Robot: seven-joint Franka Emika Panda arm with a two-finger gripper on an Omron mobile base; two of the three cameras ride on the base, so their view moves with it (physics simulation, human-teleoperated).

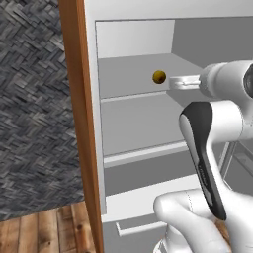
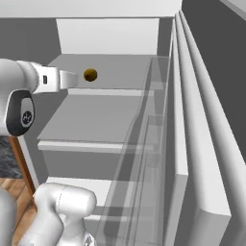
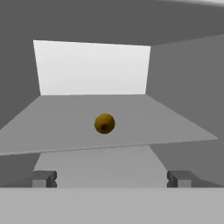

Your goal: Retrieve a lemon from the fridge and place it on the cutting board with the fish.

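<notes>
Reaching into fridge [image 1: 138, 123]: pincer [image 3: 111, 178] wide open, lemon [image 3: 104, 124] on shelf [image 3: 65, 127] ahead, untouched; risk—fingertip nudge rolls it backward.

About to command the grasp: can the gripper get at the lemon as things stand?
Probably yes. The fridge stands open, and the lemon sits alone on its shelf, straight ahead of the open gripper. Nothing lies between the fingers and the lemon; it still needs to move forward.
</notes>
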